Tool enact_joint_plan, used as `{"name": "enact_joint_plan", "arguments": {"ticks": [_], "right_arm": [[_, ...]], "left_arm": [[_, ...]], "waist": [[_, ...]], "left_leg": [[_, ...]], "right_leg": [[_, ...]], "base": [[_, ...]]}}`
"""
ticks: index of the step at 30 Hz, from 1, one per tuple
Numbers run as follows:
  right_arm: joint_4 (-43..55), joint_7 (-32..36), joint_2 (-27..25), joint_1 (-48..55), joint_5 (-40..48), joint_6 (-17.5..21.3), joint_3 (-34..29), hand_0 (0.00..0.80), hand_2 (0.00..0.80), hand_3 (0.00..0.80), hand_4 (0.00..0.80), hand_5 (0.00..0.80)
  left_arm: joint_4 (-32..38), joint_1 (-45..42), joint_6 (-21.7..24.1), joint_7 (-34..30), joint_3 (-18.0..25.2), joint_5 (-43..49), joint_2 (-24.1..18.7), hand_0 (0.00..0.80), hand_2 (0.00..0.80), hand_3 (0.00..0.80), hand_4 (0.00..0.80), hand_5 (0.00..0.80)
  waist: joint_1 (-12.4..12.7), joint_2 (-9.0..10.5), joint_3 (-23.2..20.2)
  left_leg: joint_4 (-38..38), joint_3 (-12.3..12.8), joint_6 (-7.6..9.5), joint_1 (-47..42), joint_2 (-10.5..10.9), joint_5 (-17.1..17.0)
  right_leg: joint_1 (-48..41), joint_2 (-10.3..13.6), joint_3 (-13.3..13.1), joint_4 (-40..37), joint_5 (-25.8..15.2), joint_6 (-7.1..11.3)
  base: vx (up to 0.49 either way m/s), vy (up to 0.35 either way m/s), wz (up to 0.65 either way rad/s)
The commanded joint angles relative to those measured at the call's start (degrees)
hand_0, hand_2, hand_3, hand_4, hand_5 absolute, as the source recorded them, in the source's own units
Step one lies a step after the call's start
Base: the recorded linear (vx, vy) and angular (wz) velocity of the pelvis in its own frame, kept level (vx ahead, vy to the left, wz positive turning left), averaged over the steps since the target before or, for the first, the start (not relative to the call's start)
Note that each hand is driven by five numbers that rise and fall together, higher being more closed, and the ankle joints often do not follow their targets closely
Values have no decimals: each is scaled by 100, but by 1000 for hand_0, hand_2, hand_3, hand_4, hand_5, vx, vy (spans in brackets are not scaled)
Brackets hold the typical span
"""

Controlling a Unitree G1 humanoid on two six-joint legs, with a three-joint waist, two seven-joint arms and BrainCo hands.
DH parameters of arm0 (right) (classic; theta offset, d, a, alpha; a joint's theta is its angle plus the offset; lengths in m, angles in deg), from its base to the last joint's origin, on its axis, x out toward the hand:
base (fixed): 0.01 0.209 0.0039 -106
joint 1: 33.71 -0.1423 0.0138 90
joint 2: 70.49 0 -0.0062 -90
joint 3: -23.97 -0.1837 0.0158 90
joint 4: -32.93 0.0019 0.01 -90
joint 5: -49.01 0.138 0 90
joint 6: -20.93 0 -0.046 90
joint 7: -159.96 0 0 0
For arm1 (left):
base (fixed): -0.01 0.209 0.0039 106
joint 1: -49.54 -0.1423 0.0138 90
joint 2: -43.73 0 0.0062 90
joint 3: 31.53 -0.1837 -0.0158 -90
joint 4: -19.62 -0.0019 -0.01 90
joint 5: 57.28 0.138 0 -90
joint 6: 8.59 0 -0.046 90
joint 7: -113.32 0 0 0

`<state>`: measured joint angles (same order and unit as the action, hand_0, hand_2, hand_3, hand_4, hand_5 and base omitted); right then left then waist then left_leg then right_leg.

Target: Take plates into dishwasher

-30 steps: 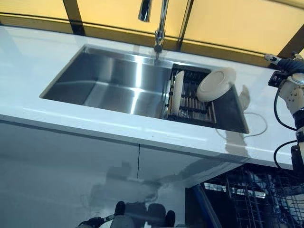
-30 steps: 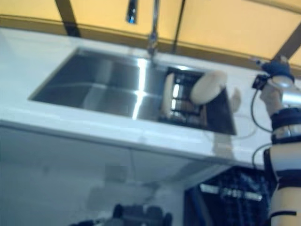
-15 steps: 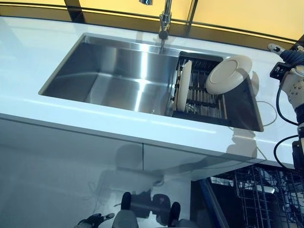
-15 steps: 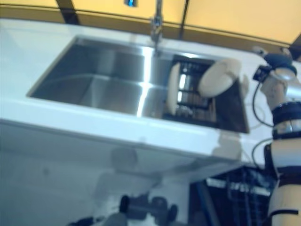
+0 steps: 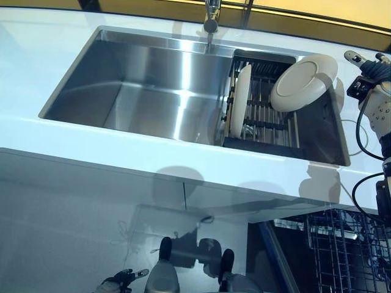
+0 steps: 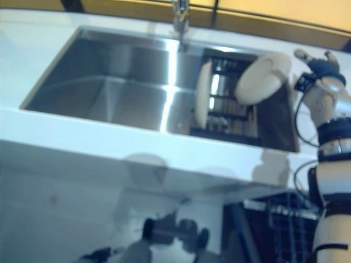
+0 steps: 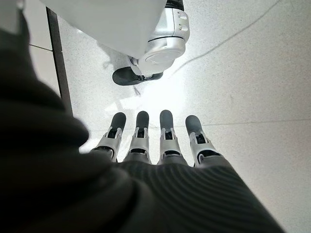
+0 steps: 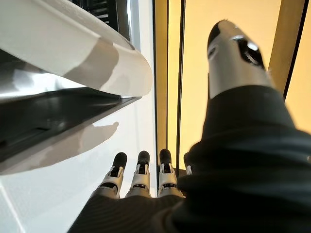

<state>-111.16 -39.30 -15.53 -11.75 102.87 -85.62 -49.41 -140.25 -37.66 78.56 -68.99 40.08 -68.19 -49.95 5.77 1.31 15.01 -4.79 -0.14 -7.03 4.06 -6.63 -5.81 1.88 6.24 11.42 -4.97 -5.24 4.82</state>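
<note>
Currently the white countertop (image 5: 36, 67) holds a steel sink (image 5: 146, 91) whose left and middle stretch is bare metal, with a dark dish rack (image 5: 269, 122) right of its middle. One white plate (image 5: 240, 101) stands on edge at the rack's left side, just beside the open basin. A second white plate (image 5: 303, 82) leans tilted at the rack's far right corner, its upper rim reaching over the sink's back edge and its face turned toward the front. The faucet (image 5: 211, 21) stands at the sink's back edge, between basin and rack. Right hand (image 5: 366, 64) hovers above the counter strip to the right of the sink, near the tilted plate's right rim but apart from it; in the right wrist view its fingers (image 8: 141, 177) run straight with the thumb spread away, holding nothing, and the plate's rim (image 8: 73, 53) shows close by without contact. Counter to the right of the sink is narrow, with little surface between the sink edge and the hand. Below the counter's front edge, at lower right, the dark wire dishwasher rack (image 5: 342, 250) sits pulled out, well apart from both plates. Left hand (image 5: 119, 282) hangs low at the bottom of the view; its wrist view shows fingers (image 7: 165, 133) extended straight over the pale floor (image 7: 252, 73), grasping nothing.
</note>
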Motion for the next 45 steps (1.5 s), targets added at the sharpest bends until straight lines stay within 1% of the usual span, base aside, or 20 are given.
{"name": "enact_joint_plan", "arguments": {"ticks": [1, 4, 13, 19, 24, 32, 45], "right_arm": [[247, 121, -294, -539, 118, 233, 242, 0, 0, 0, 0, 0], [190, 171, -266, -554, 151, 270, 267, 0, 0, 0, 0, 0], [125, 353, -182, -597, 189, 158, 295, 0, 0, 0, 0, 0], [31, 469, -140, -641, 165, 158, 325, 0, 0, 0, 0, 0], [9, 448, -136, -665, 144, 169, 345, 0, 0, 0, 0, 0], [61, 537, -129, -642, 177, 173, 340, 0, 0, 0, 0, 0], [94, 503, -69, -690, 270, 224, 360, 0, 0, 0, 0, 0]], "left_arm": [[-185, 120, 113, 23, -271, -114, -150, 0, 0, 0, 0, 0], [-171, 133, 117, 18, -301, -161, -152, 0, 0, 0, 0, 0], [-161, 167, 167, 21, -319, -259, -98, 0, 0, 0, 0, 0], [-157, 181, 250, 10, -342, -321, -64, 0, 0, 0, 0, 0], [-117, 180, 282, 18, -359, -364, -57, 0, 0, 0, 0, 0], [-91, 184, 292, 8, -377, -421, -47, 0, 0, 0, 0, 0], [-73, 152, 333, 6, -408, -461, -24, 0, 0, 0, 0, 0]], "waist": [[67, 182, -98], [61, 154, -66], [9, 40, 24], [-14, -23, 73], [-24, -69, 109], [-55, -101, 125], [-21, -104, 103]], "left_leg": [[-21, 8, 16, 118, -20, -1], [-21, 15, 12, 151, -22, -4], [-21, 25, -10, 225, -14, -22], [-21, 33, -15, 251, -3, -29], [-21, 27, -15, 260, 19, -25], [-21, 37, -21, 258, 41, -21], [-21, 26, -17, 236, 55, -21]], "right_leg": [[88, 382, -46, -3, -179, 307], [127, 374, -46, -3, -178, 302], [236, 380, -69, -3, -193, 287], [283, 396, -63, -3, -210, 283], [300, 416, -61, -3, -216, 283], [322, 438, -61, -3, -232, 289], [295, 463, -13, -3, -240, 289]], "base": [[0, 0, 0], [-24, -6, 0], [-20, 1, 0], [0, 0, 0], [0, 0, 0], [0, 0, 0], [0, 0, 0]]}}
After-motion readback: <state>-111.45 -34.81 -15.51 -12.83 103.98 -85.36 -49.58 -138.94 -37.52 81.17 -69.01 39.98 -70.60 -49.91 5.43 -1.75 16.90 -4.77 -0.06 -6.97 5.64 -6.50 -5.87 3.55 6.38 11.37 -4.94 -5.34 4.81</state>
